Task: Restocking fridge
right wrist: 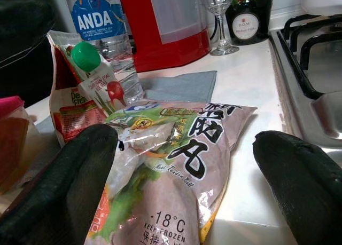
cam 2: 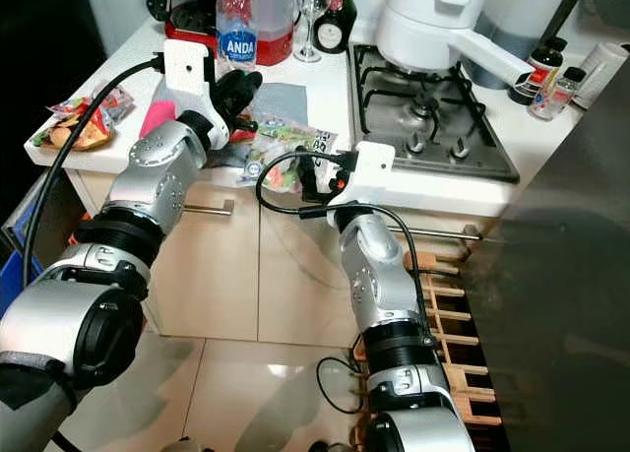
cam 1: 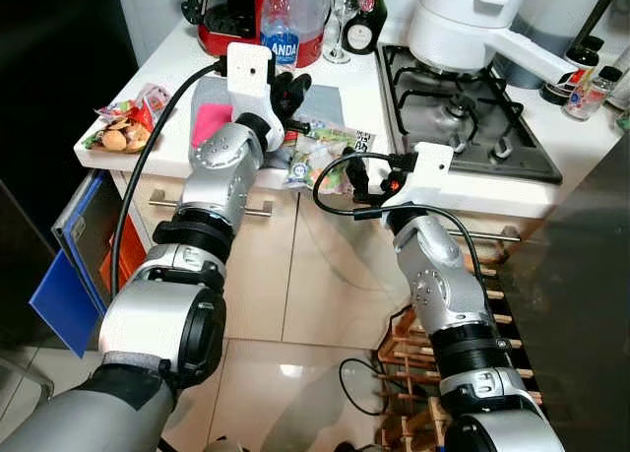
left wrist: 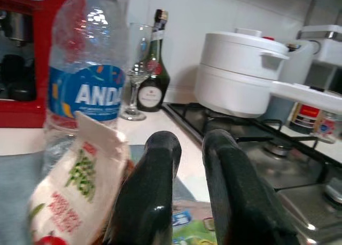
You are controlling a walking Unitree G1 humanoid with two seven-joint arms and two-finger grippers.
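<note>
Jaws of the right gripper point(right wrist: 187, 197) spread around a glossy frozen-food bag point(right wrist: 171, 165); left gripper point(left wrist: 192, 191) jaws nearly closed.

Bare worktop point(right wrist: 251, 90) lies between the frozen bag point(right wrist: 176, 165) and the hob point(right wrist: 312, 69). Behind the bag, a water bottle point(right wrist: 101, 26) and red appliance point(right wrist: 165, 21) block the way.

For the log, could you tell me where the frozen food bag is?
The frozen food bag lies on the counter's front edge, left of the stove, before the water bottle.

White countertop point(cam 1: 369, 97) bearing a frozen food bag point(right wrist: 176, 165), water bottle point(cam 1: 281, 24) and grey cloth point(cam 1: 320, 102). Gas hob point(cam 1: 463, 107) set alongside
</note>
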